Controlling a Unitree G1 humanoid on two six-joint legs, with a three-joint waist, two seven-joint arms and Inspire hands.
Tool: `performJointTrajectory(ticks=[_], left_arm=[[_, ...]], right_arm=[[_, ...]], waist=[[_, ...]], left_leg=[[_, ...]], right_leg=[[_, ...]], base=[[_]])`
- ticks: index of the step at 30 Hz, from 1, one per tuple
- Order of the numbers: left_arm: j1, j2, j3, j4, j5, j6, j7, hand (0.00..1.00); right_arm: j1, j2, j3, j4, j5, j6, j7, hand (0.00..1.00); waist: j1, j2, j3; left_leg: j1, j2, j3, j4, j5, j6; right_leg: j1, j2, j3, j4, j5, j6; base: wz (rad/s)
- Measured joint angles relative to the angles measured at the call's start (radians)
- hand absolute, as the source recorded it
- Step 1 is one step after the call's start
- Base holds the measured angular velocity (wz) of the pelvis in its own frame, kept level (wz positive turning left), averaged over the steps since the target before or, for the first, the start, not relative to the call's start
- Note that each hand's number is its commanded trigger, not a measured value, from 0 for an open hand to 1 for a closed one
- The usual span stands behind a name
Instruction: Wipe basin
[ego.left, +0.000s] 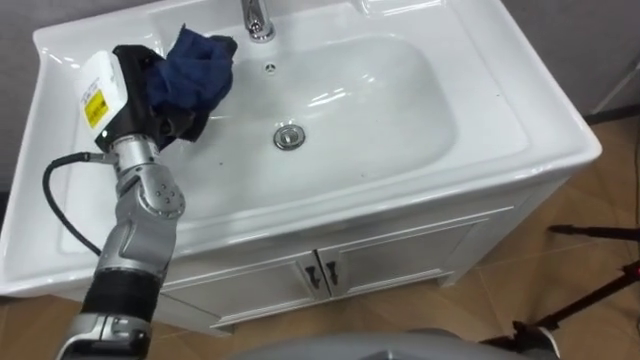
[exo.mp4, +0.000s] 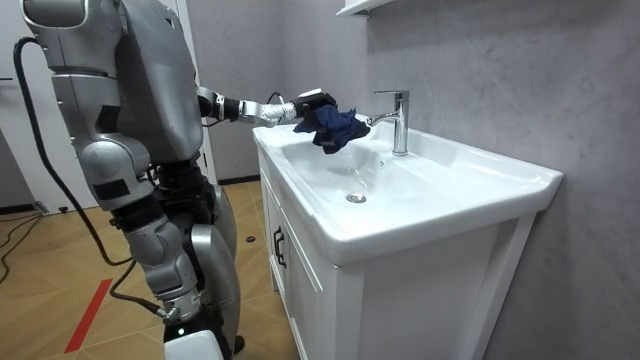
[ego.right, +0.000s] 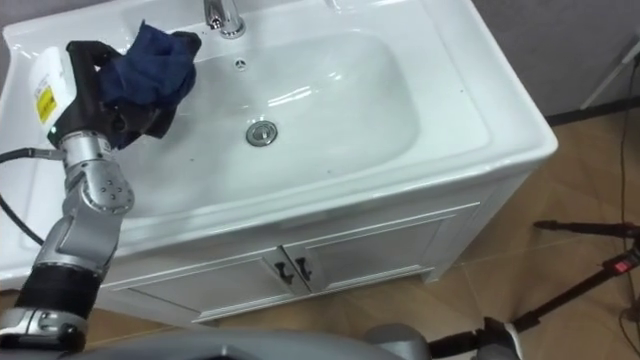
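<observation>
Left hand (ego.left: 138, 88): reaching in over the basin's left rim, fingers clenching round a bunched dark blue cloth (ego.left: 202, 62).
Dark blue cloth: hanging from that hand above the rear left of the bowl, just beside the chrome tap (ego.left: 257, 18).
White basin (ego.left: 400, 110): sitting in a white cabinet (ego.left: 400, 255) with both doors closed; round metal drain (ego.left: 289, 137) lying near the middle of the bowl.
Robot: standing upright at the cabinet's front, left arm stretching forward.

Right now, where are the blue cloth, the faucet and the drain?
blue cloth (ego.left: 200, 65): left eye view, on its bunched middle.
faucet (ego.left: 257, 20): left eye view, on its metal body.
drain (ego.left: 289, 137): left eye view, on its metal centre.
</observation>
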Motion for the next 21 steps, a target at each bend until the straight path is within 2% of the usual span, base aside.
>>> performJointTrajectory(ticks=[3, 6, 9, 11, 16, 21], left_arm=[[0.004, 0.02, 0.001, -0.007, 0.0, 0.001, 0.002, 1.0], [0.02, 0.021, 0.008, -0.028, 0.002, 0.002, 0.017, 1.0], [0.023, 0.022, 0.033, -0.032, 0.062, 0.002, 0.028, 1.0], [0.031, 0.023, 0.05, -0.036, 0.106, 0.002, 0.043, 1.0], [0.045, 0.024, 0.073, -0.038, 0.109, 0.008, 0.046, 1.0], [0.111, 0.024, 0.12, -0.123, 0.107, 0.019, 0.044, 1.0]], right_arm=[[0.013, 0.0, 0.0, 0.001, -0.001, 0.01, 0.0, 0.0], [0.016, 0.0, -0.007, 0.002, -0.008, 0.011, 0.0, 0.0], [0.021, -0.003, -0.022, 0.003, -0.023, 0.012, 0.0, 0.0], [0.03, -0.004, -0.038, 0.005, -0.051, 0.013, 0.0, 0.0], [0.033, -0.009, -0.039, 0.028, -0.058, 0.034, -0.003, 0.0], [0.054, -0.011, -0.04, 0.034, -0.059, 0.06, -0.003, 0.0]], waist=[[0.0, 0.003, 0.001], [0.0, 0.009, 0.0021], [0.0, 0.015, 0.0043], [0.001, 0.018, 0.0031], [0.012, 0.021, 0.0008], [0.033, 0.024, -0.0018]], left_leg=[[-0.003, -0.001, -0.014, 0.0, 0.0, 0.0], [-0.004, -0.001, -0.015, -0.001, 0.0, 0.0], [-0.004, -0.001, -0.016, -0.002, 0.0, 0.0], [-0.004, -0.001, -0.016, -0.002, 0.0, 0.0], [-0.001, -0.002, -0.01, -0.004, -0.001, -0.001], [0.0, -0.001, -0.009, -0.004, -0.001, -0.001]], right_leg=[[0.001, -0.001, -0.008, 0.0, -0.003, 0.0], [0.001, -0.001, -0.009, 0.0, -0.003, 0.0], [-0.001, -0.002, -0.009, 0.001, -0.006, 0.0], [-0.006, -0.001, -0.009, 0.002, -0.007, 0.0], [-0.006, -0.001, -0.007, 0.006, -0.01, 0.0], [-0.005, -0.001, -0.009, 0.004, -0.01, 0.0]], base=[[0.1], [0.0], [0.0], [0.0], [-0.01], [-0.01]])
